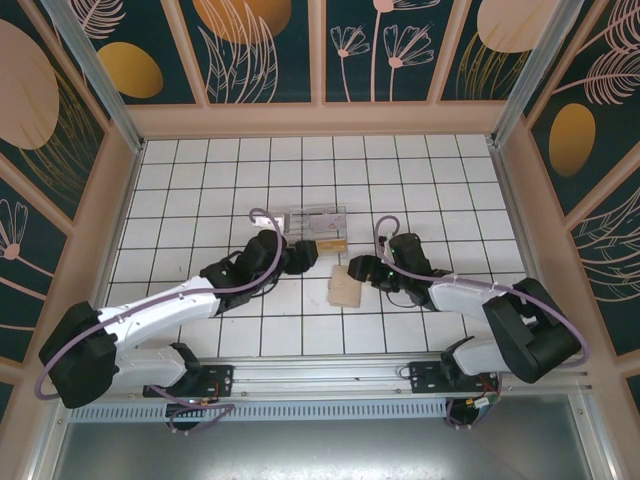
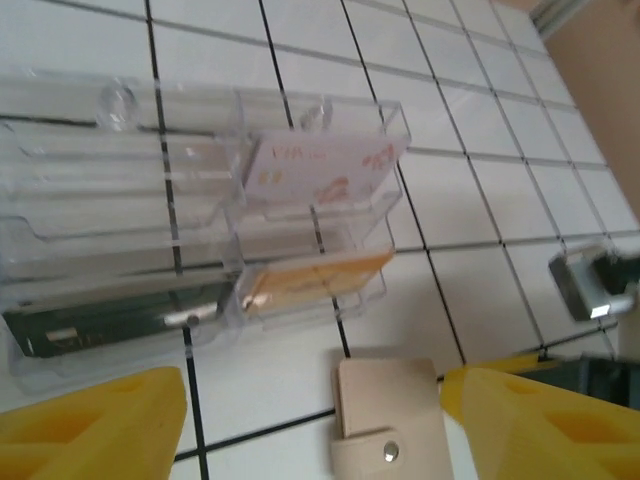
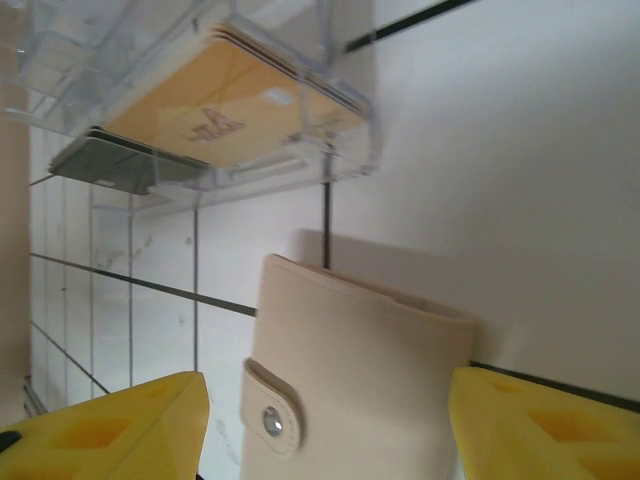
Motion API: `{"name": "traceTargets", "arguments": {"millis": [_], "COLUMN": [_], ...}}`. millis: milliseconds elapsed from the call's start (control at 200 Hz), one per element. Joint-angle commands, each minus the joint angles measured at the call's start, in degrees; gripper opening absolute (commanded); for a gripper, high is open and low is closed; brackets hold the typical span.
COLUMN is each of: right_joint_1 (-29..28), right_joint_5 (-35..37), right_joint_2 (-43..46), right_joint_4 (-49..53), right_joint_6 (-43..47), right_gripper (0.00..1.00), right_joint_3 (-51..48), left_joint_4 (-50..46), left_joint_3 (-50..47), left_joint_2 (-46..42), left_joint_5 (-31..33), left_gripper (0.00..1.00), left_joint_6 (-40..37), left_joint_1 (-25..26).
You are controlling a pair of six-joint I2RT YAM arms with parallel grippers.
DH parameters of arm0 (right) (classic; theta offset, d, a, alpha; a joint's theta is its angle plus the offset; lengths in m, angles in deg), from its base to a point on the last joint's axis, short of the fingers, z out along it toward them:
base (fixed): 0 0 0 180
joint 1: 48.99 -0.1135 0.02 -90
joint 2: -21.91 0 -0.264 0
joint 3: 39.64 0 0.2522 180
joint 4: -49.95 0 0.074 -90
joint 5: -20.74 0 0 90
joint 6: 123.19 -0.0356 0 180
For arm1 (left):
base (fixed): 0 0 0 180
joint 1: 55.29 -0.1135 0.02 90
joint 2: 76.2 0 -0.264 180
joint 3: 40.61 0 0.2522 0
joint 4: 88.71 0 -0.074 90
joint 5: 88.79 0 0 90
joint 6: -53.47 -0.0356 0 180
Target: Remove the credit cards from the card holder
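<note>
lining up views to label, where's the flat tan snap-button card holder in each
top external: flat tan card holder, centre of picture.
left wrist: bottom centre, snap showing.
right wrist: lower centre, snap lower left.
shared landmark: clear plastic compartment box just above it in each picture.

I see a cream-beige card holder point(image 3: 360, 370) with a silver snap point(image 3: 272, 422), a pale credit card point(image 2: 320, 165) marked pink and orange, an orange-yellow card point(image 3: 220, 105), white tiles point(image 1: 200, 180) gridded black, and teal walls point(image 1: 270, 60) with peach florals.
</note>
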Motion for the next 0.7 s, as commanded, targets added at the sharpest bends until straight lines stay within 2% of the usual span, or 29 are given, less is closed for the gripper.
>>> {"name": "traceTargets", "arguments": {"millis": [0, 120, 180, 255, 300, 410, 696], "right_joint_1": [-0.26, -0.26, -0.26, -0.26, -0.25, -0.26, -0.26], "right_joint_5": [-1.15, 4.05, 5.3, 6.26, 7.57, 8.73, 9.51], "right_joint_2": [0.75, 4.9, 7.24, 10.23, 12.05, 16.34, 20.3], "right_joint_4": [-2.46, 3.15, 5.3, 7.27, 8.71, 9.81, 10.11], "right_joint_6": [0.27, 1.89, 2.11, 2.19, 1.71, 1.51, 0.34], "right_gripper": [0.66, 0.62, 0.61, 0.56, 0.55, 0.56, 0.52], "right_joint_3": [1.17, 0.7, 0.05, -1.25, -1.95, -4.29, -8.1], "left_joint_4": [-2.84, -6.56, -8.29, -10.79, -12.76, -16.52, -24.48], "left_joint_3": [2.12, 4.89, 6.31, 8.65, 10.45, 14.61, 25.78], "left_joint_2": [2.66, 6.88, 9.25, 12.23, 14.09, 18.31, 30.28], "left_joint_5": [-0.27, 1.38, 1.35, 1.94, 2.39, 3.23, 5.87], "left_gripper": [0.65, 0.63, 0.6, 0.51, 0.5, 0.43, 0.37], "left_joint_6": [3.05, 6.07, 7.41, 8.71, 9.05, 9.0, 4.77], "left_joint_1": [2.15, 5.95, 7.68, 9.9, 10.88, 12.63, 15.58]}}
